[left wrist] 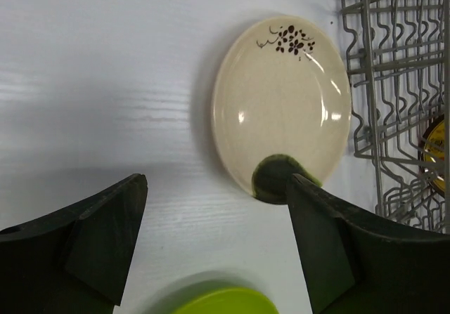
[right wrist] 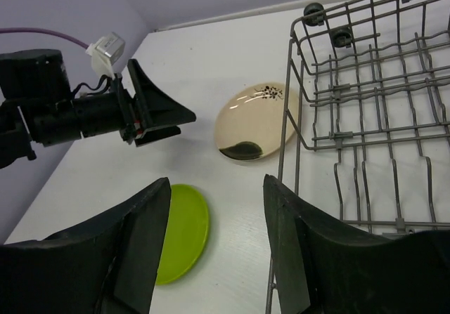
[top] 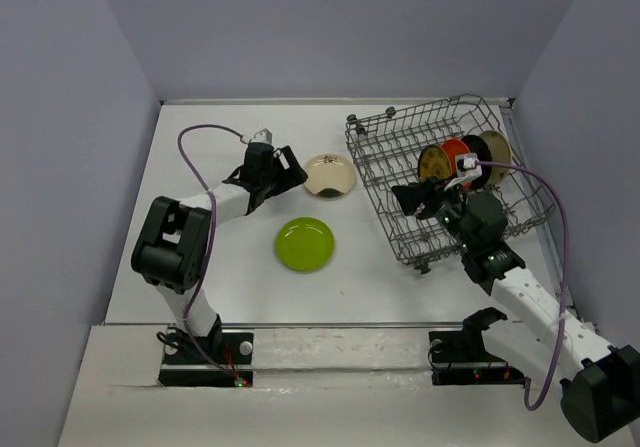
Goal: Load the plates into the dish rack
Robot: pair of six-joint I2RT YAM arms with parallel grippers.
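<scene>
Cream plate [top: 329, 175], lime plate [top: 305, 243]: two outside one rack [top: 398, 157].

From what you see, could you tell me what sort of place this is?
Likely a robot test cell, not a kitchen: plain walls box in a white table holding a dish rack.

Left gripper [top: 292, 163] and right gripper [top: 408, 199] both hover, the left with jaws spread wide, the right part open
</scene>
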